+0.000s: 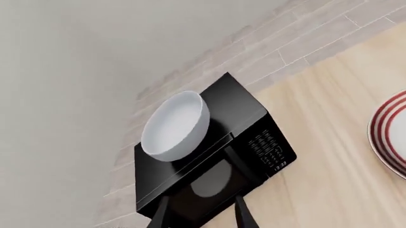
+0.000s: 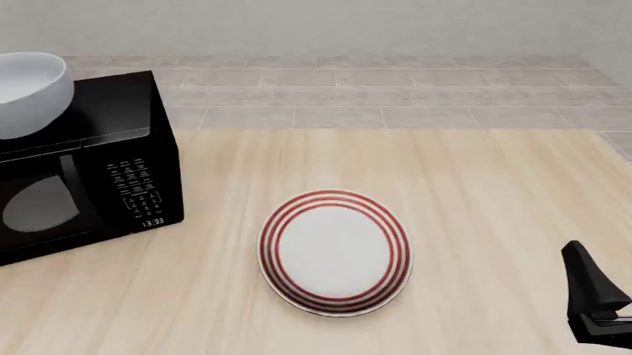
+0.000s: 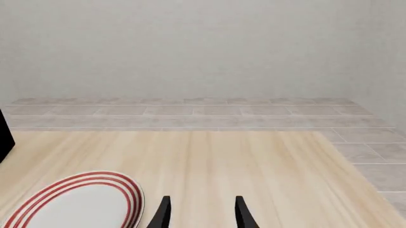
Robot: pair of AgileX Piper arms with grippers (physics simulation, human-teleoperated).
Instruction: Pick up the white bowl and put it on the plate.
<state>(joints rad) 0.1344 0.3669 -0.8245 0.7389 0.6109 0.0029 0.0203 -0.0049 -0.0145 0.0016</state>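
Note:
The white bowl stands upright on top of a black microwave at the table's far left. It shows again as the white bowl in the left wrist view, ahead of my left gripper, which is open, empty and still apart from it. The plate, flat with red rings, lies at the middle of the table; nothing is on it. My right gripper is open and empty, low over the wood just right of the plate. The front view does not show the left arm.
The microwave has its door shut and its keypad facing the arms. The right arm pokes in at the front right corner. The wooden table ends at a tiled surface behind and to the right.

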